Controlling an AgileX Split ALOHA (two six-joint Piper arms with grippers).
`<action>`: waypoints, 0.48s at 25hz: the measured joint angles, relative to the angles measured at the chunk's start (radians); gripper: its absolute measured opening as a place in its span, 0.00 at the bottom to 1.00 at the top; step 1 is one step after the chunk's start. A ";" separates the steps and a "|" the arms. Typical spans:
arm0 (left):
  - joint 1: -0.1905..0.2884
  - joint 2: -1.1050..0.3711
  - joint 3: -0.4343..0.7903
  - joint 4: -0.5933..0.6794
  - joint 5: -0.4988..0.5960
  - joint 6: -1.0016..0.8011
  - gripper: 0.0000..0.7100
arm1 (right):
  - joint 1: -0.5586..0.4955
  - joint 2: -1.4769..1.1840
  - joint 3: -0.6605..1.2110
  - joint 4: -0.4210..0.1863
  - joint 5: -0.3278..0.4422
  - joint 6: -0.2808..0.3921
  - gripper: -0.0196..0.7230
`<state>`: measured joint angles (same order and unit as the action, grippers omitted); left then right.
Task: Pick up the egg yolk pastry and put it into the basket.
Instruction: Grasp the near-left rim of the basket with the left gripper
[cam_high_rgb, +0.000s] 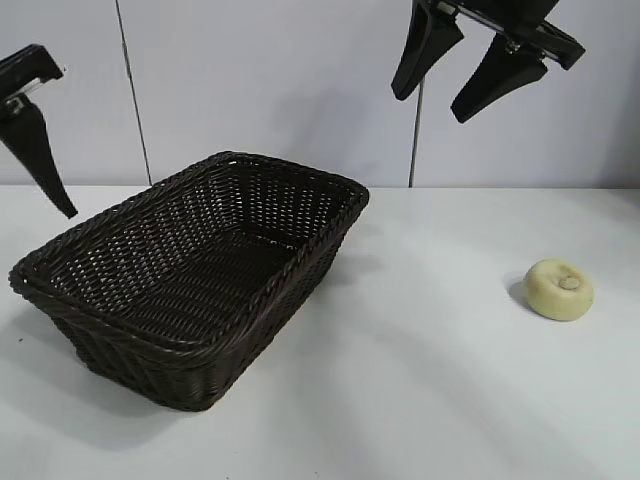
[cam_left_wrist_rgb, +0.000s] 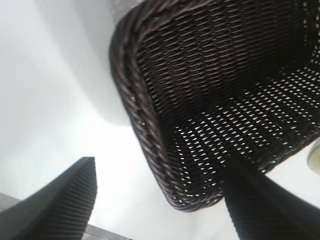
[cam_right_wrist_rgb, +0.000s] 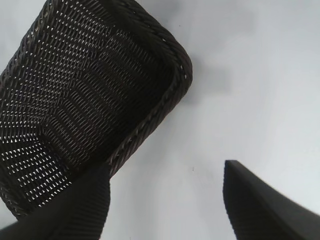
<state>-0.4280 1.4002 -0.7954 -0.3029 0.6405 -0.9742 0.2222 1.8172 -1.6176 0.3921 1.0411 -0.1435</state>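
White surface (cam_high_rgb: 420, 400) under a pale panelled wall (cam_high_rgb: 270, 80), seen from outside the rig. On the surface, toward the left: the basket (cam_high_rgb: 195, 275), dark-brown wicker with sloping sides and a braided rim, nothing inside. Well apart from it, on the bare surface to the right: the egg yolk pastry (cam_high_rgb: 559, 289), small, round, pale yellow, with a dimpled button on top, touched by neither arm.

High at the top right, well above the surface: the right end effector (cam_high_rgb: 455, 85), released, its two black fingers spread with clear space between them, grasping nothing. From its wrist view, the same two fingers in the foreground, one corner of the basket beyond them, white surface beside.

At the far left edge, raised above the basket's near-left end: the left end effector (cam_high_rgb: 45, 160), only one black finger showing in the exterior view. From its wrist view (cam_left_wrist_rgb: 160, 210), both ribbed fingers wide apart, released, nothing between them but the basket's corner and the surface farther off. At that view's edge, a pale sliver just past the basket, too small to name.
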 joint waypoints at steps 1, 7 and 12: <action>-0.013 0.002 0.006 0.025 -0.016 -0.045 0.72 | 0.000 0.000 0.000 0.000 0.000 0.000 0.66; -0.031 0.037 0.015 0.135 -0.049 -0.157 0.72 | 0.000 0.000 0.000 -0.002 0.000 0.000 0.66; -0.031 0.082 0.016 0.143 -0.121 -0.164 0.72 | 0.000 0.000 0.000 -0.002 0.000 0.000 0.66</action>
<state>-0.4592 1.4825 -0.7797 -0.1599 0.5192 -1.1385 0.2222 1.8172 -1.6176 0.3902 1.0411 -0.1435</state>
